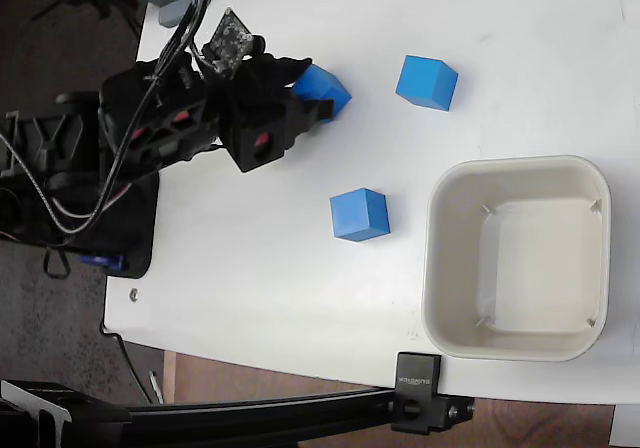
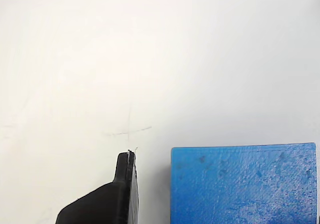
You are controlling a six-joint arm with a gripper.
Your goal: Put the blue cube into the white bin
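Blue cube [image 1: 325,90] sits right at the tip of the black claw [image 1: 312,98] near the top left of the fixed view, partly tucked under the claw's front end, so only its right side shows. In the wrist view that same cube [image 2: 243,183] fills the lower right corner, with one black finger [image 2: 125,194] just to its left and a thin strip of white between them, so not touching on that side. The other finger isn't in the shot, and honestly I can't tell if the claw is clamped on the cube or just parked around it. Two more blue cubes are out on the white surface [image 1: 300,288]: one [image 1: 427,81] to the right of the claw, another [image 1: 360,214] lower down near the middle. White bin [image 1: 520,343] sits at the right, well apart from the claw, nothing inside it. Surface looks plain white with a few faint scuffs. Black arm and a bundle of cables [image 1: 60,188] hang off the left edge over a dark floor, and a black clamp [image 1: 418,406] grips the bottom edge.
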